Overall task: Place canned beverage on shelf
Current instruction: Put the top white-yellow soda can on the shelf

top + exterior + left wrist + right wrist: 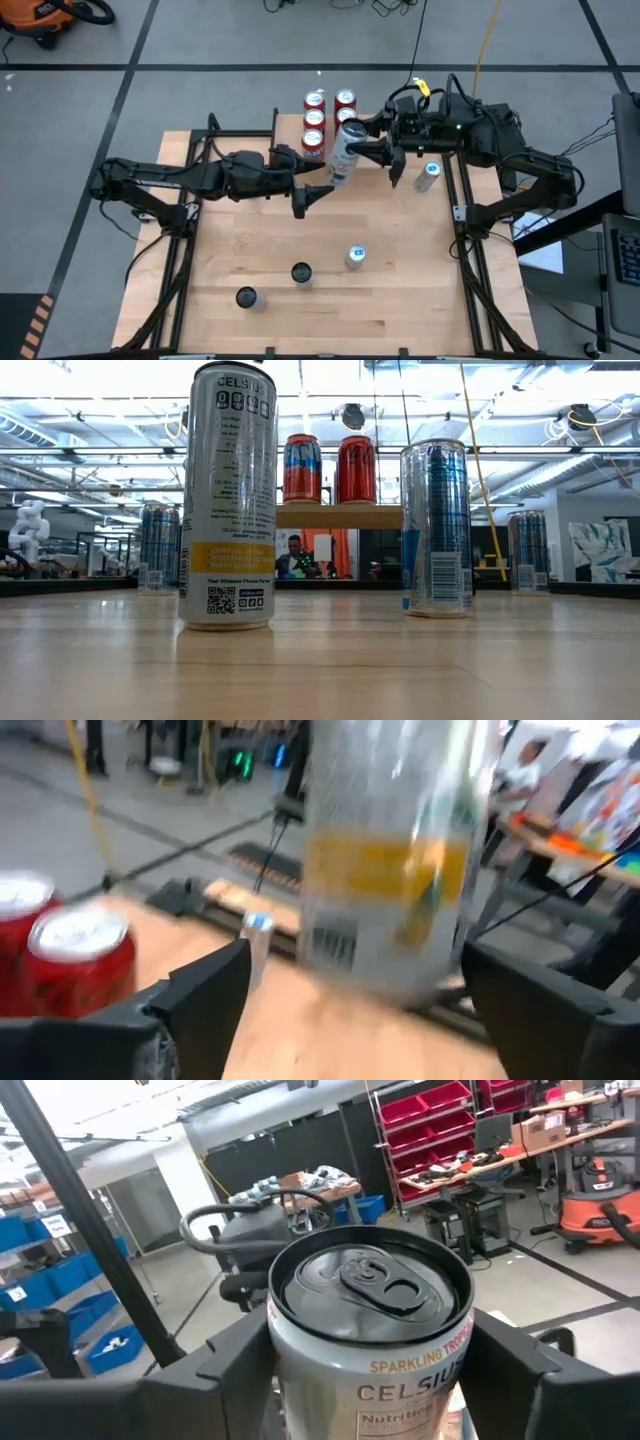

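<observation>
Currently the silver Celsius can (344,150) is tilted in the air just beside the shelf (322,152), where red cans (329,117) stand. My right gripper (366,150) is clamped around it. My left gripper (312,196) sits spread wide, holding nothing, close under the can.

Pale wooden desk (400,300) with a smooth, faintly shiny grain. The silver can (370,1320) is glossy metal with a brushed lid and pull tab. Matt black tool fingers (235,1355) look like plastic. Red cans (320,468) gleam on the shelf (340,516), its top light matt wood.
</observation>
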You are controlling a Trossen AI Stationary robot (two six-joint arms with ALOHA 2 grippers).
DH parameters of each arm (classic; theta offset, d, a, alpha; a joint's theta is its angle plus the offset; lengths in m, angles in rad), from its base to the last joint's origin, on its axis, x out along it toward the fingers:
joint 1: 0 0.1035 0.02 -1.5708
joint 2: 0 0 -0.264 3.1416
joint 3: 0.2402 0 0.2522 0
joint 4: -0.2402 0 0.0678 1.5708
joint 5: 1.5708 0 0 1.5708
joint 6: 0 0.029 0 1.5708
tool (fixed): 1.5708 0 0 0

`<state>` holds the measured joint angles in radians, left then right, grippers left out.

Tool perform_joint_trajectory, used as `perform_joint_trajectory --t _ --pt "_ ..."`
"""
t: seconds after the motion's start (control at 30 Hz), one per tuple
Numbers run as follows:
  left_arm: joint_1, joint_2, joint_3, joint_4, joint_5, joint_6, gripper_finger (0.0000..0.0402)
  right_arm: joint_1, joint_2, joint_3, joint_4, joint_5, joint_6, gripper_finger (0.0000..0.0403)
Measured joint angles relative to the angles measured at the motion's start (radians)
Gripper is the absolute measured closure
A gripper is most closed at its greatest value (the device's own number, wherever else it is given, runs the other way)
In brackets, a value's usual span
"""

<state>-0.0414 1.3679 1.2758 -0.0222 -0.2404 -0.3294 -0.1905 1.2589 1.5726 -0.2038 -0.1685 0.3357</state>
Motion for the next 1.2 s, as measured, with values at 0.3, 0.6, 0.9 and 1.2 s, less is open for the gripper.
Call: perform_joint_trajectory --t 0.3,0.6,0.9,1.2 --pt "0.000 -0.068 0.000 -0.227 -0.050 -0.082 0.0043 -0.162 -0.056 0.000 -0.121 -0.111 -0.041 0.0171" --pt "0.000 -0.088 0.000 -0.303 -0.048 -0.126 0.0043 -0.393 -0.062 0.000 -0.187 -0.277 -0.112 0.0171" --pt "-0.019 -0.088 -0.001 -0.367 -0.017 -0.163 0.0043 -0.618 -0.030 0.003 -0.245 -0.459 -0.168 0.0171" --pt "-0.017 -0.088 -0.001 -0.391 -0.017 -0.163 0.0042 -0.795 0.067 0.003 -0.242 -0.653 -0.319 0.0172"
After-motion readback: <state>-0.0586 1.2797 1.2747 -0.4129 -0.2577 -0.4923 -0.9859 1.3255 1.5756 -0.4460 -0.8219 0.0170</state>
